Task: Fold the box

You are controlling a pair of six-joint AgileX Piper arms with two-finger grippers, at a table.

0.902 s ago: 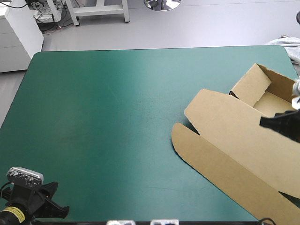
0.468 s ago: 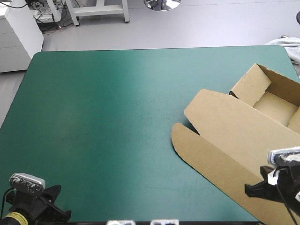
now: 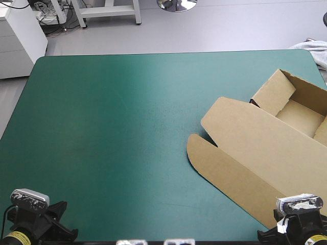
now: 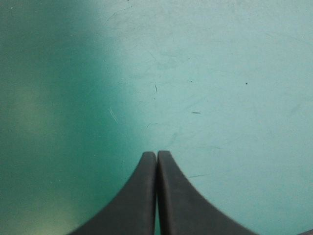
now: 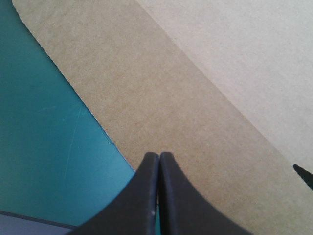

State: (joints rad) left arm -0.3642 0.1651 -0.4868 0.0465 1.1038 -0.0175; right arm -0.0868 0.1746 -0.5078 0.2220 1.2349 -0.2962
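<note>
The brown box (image 3: pixel 265 138) lies at the table's right side as an open tray with raised walls at the far right and its lid (image 3: pixel 240 153) flat toward the table's middle. My right gripper (image 5: pixel 159 155) is shut and empty, hovering over the lid's front flap (image 5: pixel 161 93) near its edge with the teal-green cover. In the high view the right arm (image 3: pixel 299 227) sits at the near right corner. My left gripper (image 4: pixel 156 154) is shut over bare teal-green cover; its arm (image 3: pixel 33 222) is at the near left corner.
A pale cloth (image 3: pixel 312 50) lies off the far right corner of the table (image 3: pixel 112 117). A white cabinet (image 3: pixel 20 35) stands beyond the far left corner.
My right arm has drawn back from the box's tray at the right edge to the near right corner. The box and the left arm have stayed put.
</note>
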